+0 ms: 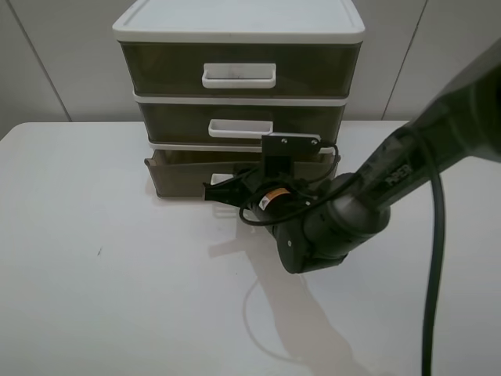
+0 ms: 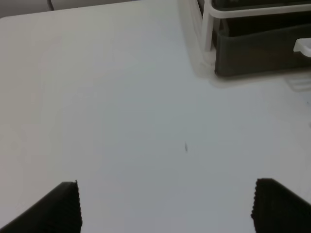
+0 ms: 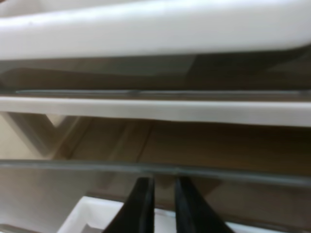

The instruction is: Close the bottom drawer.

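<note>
The bottom drawer [image 1: 176, 176] of the white-framed cabinet [image 1: 235, 23] stands a little pulled out, its front ahead of the two drawers above. My right gripper [image 1: 212, 190] is at the drawer's front by its white handle [image 1: 221, 179]. In the right wrist view its fingers [image 3: 141, 208] are close together with the tips against the smoky front [image 3: 233, 194], just above the handle [image 3: 92, 218]; the gripper [image 3: 162, 182] looks shut and holds nothing. My left gripper [image 2: 165, 208] is open and empty over bare table; the drawer's corner [image 2: 262, 48] shows far off.
The top drawer [image 1: 156, 70] and the middle drawer [image 1: 172, 121] are pushed in. The cabinet stands at the back of a white table [image 1: 94, 274]. The right arm's black cable [image 1: 434, 258] hangs at the right. A wall is behind the cabinet.
</note>
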Tool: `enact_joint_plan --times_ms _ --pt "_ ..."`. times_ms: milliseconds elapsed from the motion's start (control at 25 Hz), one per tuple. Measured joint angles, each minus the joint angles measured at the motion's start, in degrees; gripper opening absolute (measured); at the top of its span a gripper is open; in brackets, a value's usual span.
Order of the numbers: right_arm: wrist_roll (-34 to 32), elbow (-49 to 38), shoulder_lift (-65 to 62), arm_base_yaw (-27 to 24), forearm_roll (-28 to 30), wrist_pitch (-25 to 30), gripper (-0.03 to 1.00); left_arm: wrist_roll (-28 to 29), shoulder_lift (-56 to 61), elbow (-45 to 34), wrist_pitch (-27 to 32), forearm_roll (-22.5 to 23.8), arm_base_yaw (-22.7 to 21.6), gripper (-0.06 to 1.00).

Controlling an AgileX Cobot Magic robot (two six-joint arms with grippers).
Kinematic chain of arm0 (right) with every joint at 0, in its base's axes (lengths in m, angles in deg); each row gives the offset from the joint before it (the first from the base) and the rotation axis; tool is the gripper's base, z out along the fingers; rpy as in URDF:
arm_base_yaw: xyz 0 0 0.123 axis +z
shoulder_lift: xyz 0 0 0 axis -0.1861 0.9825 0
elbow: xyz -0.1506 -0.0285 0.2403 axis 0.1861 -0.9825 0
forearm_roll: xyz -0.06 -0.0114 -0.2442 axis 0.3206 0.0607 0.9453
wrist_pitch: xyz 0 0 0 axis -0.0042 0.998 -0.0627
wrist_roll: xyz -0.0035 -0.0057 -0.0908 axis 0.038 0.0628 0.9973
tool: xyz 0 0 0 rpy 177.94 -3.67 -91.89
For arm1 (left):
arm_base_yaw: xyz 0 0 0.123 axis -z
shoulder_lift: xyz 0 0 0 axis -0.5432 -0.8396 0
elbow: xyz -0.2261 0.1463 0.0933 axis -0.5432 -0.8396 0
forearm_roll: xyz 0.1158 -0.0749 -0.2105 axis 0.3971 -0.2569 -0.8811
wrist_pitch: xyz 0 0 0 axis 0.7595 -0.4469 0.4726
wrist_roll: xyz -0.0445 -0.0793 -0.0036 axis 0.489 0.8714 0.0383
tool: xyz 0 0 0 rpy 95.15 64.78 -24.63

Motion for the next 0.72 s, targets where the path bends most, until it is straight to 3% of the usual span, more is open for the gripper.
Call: enact_joint_plan --times_ms 720 --pt "0.00 3.25 1.23 -0.03 -1.64 -1.11 0.02 0.00 0.00 0.00 0.00 0.00 0.00 0.72"
